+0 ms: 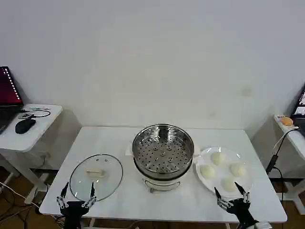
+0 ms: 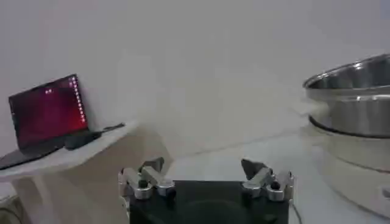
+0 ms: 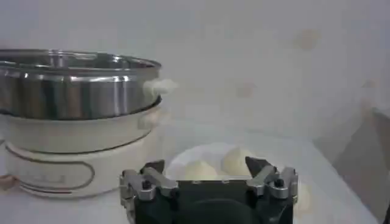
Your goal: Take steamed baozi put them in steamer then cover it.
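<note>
Both tools wide open, holding nothing: left tool (image 1: 76,193) left of steamer (image 1: 163,149) near cover (image 1: 96,175), right tool (image 1: 231,195) by plate (image 1: 206,155) with four baozi (image 1: 217,158). Steamer looks empty.

steamer (image 2: 359,97) cut by frame edge, baozi (image 3: 201,170) partly behind right claw (image 3: 208,172)

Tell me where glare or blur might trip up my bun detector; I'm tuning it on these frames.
Head view: even light, soft shadows, the steamer rim shines, and the cover is see-through and faint on the table. Right wrist view: the steamed baozi are soft and washed out against the white plate, behind the open right tool. Left wrist view: the steamer wall carries bright streaks beyond the open left tool.
</note>
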Robot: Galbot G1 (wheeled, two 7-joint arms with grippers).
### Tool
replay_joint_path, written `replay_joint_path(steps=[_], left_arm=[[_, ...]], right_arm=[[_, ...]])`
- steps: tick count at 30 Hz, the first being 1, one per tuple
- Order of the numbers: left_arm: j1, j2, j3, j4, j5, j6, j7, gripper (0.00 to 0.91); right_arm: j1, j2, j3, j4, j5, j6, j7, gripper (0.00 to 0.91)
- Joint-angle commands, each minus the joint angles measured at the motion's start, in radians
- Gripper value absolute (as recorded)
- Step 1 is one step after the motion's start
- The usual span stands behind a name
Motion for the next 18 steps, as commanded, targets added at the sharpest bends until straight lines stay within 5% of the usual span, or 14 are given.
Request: replay_joint_path(steps=[1, 5, 9, 18], left_arm=[[-0.018, 0.012, -0.011, -0.025, 0.036, 0.155, 0.038, 0.907], [-0.036, 0.009, -0.012, -0.004, 0.086, 0.117, 0.044, 0.907], [-0.038, 0.005, -0.012, 0.003, 0.095, 0.114, 0.048, 0.907], [-0.041, 0.002, -0.037, -0.029, 0.108, 0.115, 0.1, 0.907]], right_arm=[[0.138, -0.265, 0.059, -0.072, -0.131, -0.117, -0.069, 0.907], [0.259, -0.434, 0.051, -0.154, -0.356, -0.175, -0.184, 0.907], [0.422, -0.603, -0.029, -0.235, -0.544, -0.2, -0.378, 0.907], [0.914, -0.743, -0.466, -0.419, -0.608, -0.039, -0.654, 0.907]])
